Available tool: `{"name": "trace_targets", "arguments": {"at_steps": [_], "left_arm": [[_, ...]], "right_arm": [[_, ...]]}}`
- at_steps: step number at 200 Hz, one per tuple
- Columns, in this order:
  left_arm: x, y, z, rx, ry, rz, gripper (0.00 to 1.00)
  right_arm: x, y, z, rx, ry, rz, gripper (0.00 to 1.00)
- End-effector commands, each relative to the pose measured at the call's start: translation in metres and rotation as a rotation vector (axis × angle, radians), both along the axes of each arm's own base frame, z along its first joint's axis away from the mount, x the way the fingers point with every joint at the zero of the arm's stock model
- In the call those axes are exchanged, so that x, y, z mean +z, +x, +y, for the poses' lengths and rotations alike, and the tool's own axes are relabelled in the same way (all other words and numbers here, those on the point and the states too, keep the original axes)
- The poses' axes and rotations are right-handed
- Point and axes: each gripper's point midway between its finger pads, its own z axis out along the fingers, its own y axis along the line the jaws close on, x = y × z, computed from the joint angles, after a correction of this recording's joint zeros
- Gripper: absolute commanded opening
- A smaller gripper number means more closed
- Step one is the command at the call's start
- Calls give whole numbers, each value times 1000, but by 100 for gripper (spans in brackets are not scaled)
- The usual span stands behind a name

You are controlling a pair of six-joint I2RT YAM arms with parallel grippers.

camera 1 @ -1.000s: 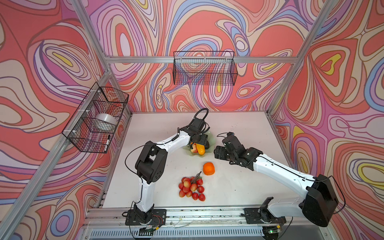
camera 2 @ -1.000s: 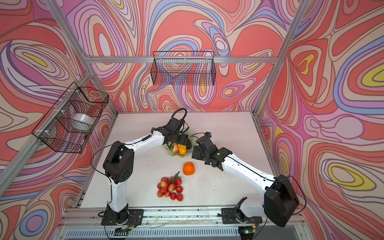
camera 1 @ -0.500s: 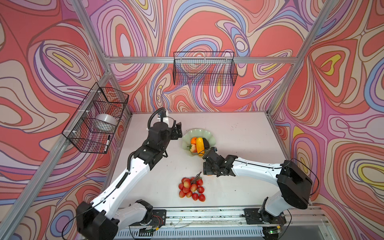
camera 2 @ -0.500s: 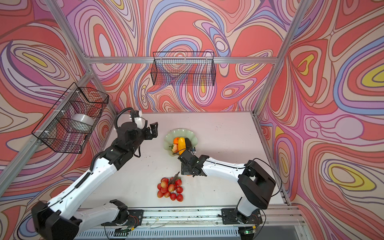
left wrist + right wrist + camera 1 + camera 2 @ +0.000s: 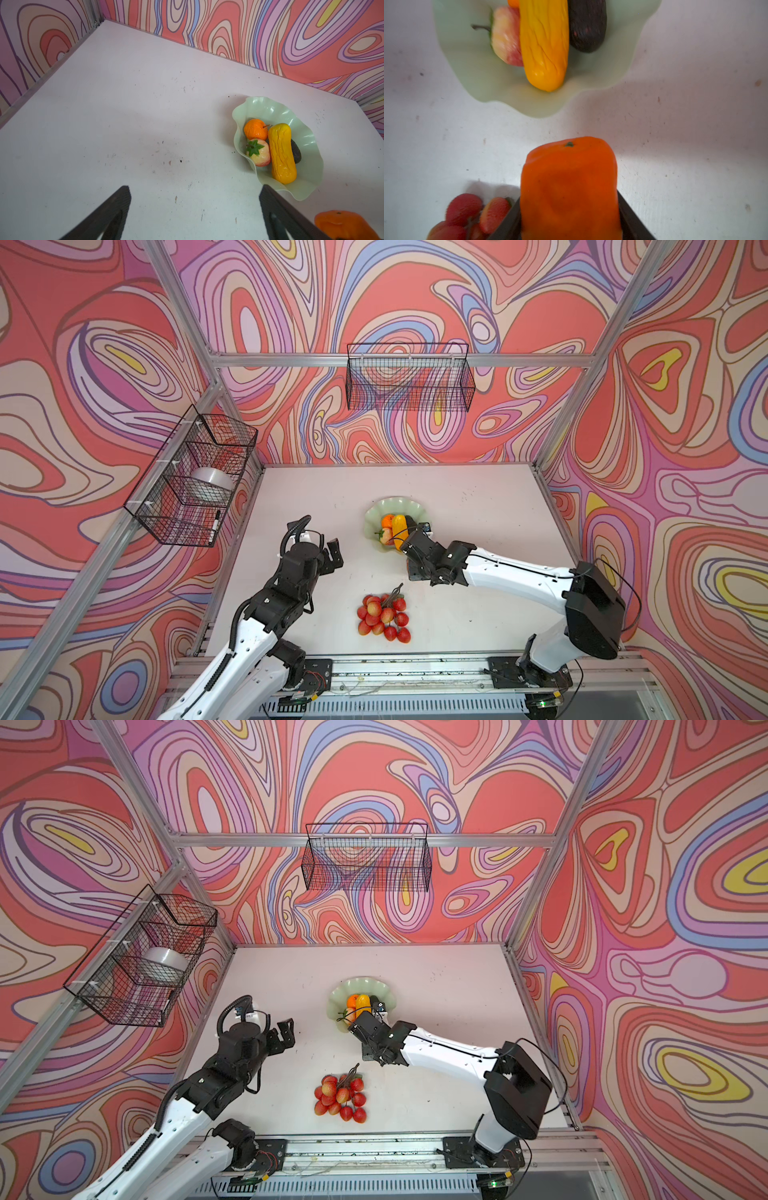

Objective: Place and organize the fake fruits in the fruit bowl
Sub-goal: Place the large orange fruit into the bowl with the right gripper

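Note:
The pale green fruit bowl [image 5: 382, 506] [image 5: 270, 104] stands mid-table. In it lie a round orange [image 5: 255, 129], a yellow-orange elongated fruit [image 5: 282, 153], a dark avocado [image 5: 296, 153] and a red-yellow fruit [image 5: 259, 153]. In the right wrist view my right gripper [image 5: 569, 205] is shut on the blocky orange fruit [image 5: 569, 176], just short of the bowl's near rim [image 5: 529, 108]. Both top views hide that fruit under the gripper [image 5: 409, 541]. The red berry cluster [image 5: 384, 616] [image 5: 467, 216] lies on the table nearer the front. My left gripper [image 5: 332, 558] [image 5: 195, 187] hangs open and empty, left of the bowl.
A wire basket [image 5: 191, 477] on the left wall holds a silvery-white bowl [image 5: 210, 485] and a marker [image 5: 216, 522]. Another wire basket [image 5: 409, 377] hangs on the back wall. An aluminium rail [image 5: 415, 672] runs along the table's front edge.
My left arm has drawn back from the bowl to the left and its jaws have opened. My right gripper came down on the blocky orange fruit and closed on it.

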Motion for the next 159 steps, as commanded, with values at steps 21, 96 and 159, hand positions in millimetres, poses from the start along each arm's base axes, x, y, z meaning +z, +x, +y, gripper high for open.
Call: {"name": "trace_targets", "arguments": {"at_steps": [21,96,159], "left_arm": [[-12,-22,2,-3,-82,35,98],[-4,-33,-27,-183,-155,24,98],[-8,-32,-42,-257,-174,51,98]], "right_arm": [[55,45,37,101,-20,-179,41],[11,163,87,131,-8,-212,41],[-23,181,94,126,-16,-155,55]]}}
